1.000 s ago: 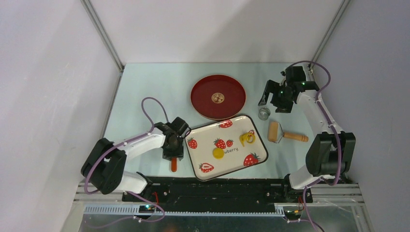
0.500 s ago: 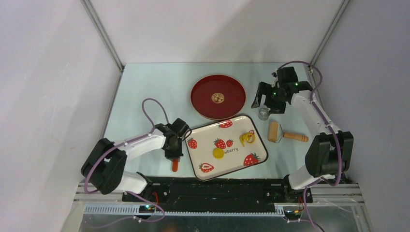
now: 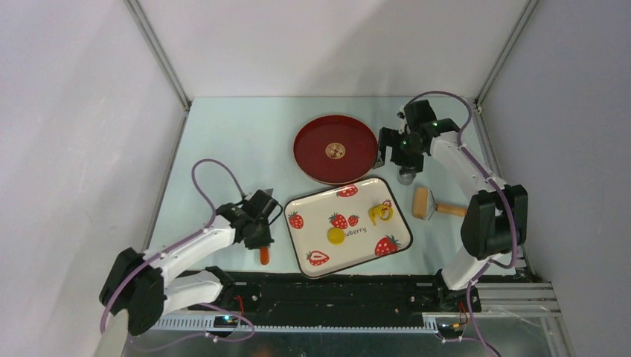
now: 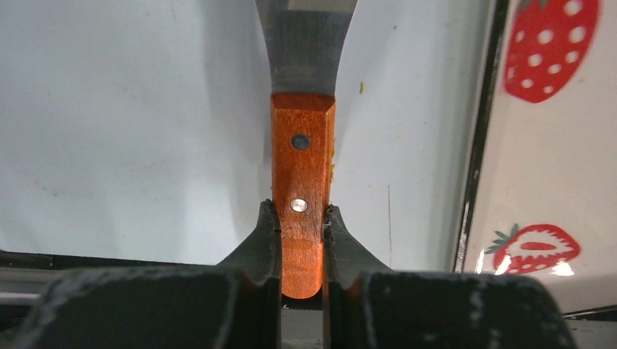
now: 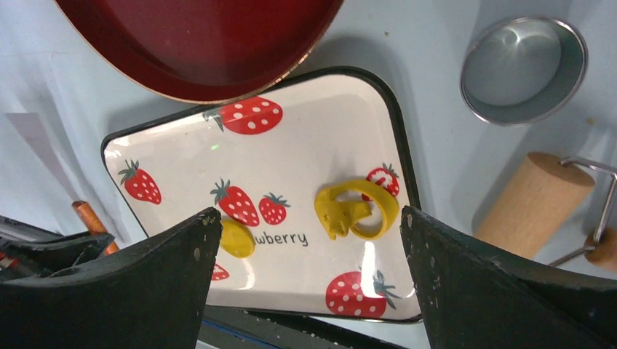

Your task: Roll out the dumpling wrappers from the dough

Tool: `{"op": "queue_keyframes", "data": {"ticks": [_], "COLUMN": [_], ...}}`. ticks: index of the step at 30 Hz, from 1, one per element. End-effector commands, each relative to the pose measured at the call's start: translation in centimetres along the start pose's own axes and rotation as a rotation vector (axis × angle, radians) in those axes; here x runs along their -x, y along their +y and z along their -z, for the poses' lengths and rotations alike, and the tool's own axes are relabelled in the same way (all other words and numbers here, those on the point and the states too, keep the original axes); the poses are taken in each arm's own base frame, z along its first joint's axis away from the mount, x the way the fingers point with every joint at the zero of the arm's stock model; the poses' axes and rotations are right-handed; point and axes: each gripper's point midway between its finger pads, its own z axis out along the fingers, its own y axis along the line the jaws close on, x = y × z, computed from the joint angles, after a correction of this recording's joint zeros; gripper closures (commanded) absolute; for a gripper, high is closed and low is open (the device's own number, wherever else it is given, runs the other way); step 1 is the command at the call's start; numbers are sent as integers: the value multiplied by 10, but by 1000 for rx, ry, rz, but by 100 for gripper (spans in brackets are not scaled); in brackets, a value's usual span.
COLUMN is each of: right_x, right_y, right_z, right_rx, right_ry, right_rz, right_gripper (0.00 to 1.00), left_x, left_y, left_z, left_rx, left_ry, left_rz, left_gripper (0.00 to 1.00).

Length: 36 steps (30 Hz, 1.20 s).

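Observation:
A small round yellow dumpling wrapper lies on the strawberry-print tray, left of centre; it also shows in the right wrist view. A ragged yellow dough scrap with a hole lies at the tray's right. My left gripper is left of the tray, shut on the orange wooden handle of a scraper. Its metal blade points away over the table. My right gripper is open and empty, held high between the red plate and the metal ring cutter.
The red plate with a gold emblem sits behind the tray. The metal ring cutter stands right of the plate. A wooden rolling pin lies right of the tray. The black rail runs along the near edge.
My right gripper has moved left, from behind the cutter towards the red plate's right edge. My left gripper has closed on the scraper's handle.

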Motion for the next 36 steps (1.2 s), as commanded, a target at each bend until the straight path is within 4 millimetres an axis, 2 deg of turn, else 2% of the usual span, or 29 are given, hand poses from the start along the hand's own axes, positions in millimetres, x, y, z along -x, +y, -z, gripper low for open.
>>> {"op": "queue_keyframes", "data": {"ticks": [1, 4, 7, 8, 9, 10, 11, 12, 13, 14, 15, 16, 20, 23, 27, 36], "right_x": [24, 30, 43, 50, 48, 56, 54, 62, 60, 70, 67, 71, 76, 71, 53, 29], "right_y": [15, 20, 33, 40, 41, 50, 48, 55, 51, 55, 48, 46, 37, 28, 8, -23], "right_z": [-2, -18, -35, -35, -49, -49, -64, -65, -82, -82, -100, -109, -131, -140, -147, -135], "right_rx": [0, -10, 1, 13, 9, 21, 12, 17, 3, 4, -12, -19, -37, -53, -91, -157], "right_ry": [-40, -15, -5, -13, 17, 6, 36, 25, 57, 45, 79, 90, 122, 147, 193, 227], "right_rz": [59, 83, 127, 144, 150, 172, 174, 190, 187, 191, 182, 175, 155, 143, 114, 38], "right_gripper": [3, 3, 3, 3, 4, 4, 4, 5, 5, 6, 6, 6, 7, 6, 6, 6], "left_x": [21, 28, 32, 34, 36, 38, 38, 41, 41, 43, 43, 45, 48, 49, 48, 43], "left_y": [0, -4, -6, -7, -8, -10, -11, -13, -14, -17, -19, -22, -33, -38, -44, -66], "left_z": [19, 31, 38, 42, 44, 47, 49, 53, 56, 59, 62, 66, 79, 86, 89, 103], "left_rx": [-13, -39, -53, -59, -63, -71, -78, -89, -100, -110, -124, -137, -182, -198, -208, -233], "left_ry": [-112, -140, -150, -157, -161, -168, -171, -179, -184, -190, -194, -201, -231, -247, -254, -293], "left_rz": [62, 54, 29, 21, 15, 6, 1, -7, -11, -23, -33, -46, -108, -152, -197, -384], "left_gripper": [100, 100, 100, 100, 100, 100, 100, 100, 100, 100, 100, 100, 100, 100, 100, 100]}}
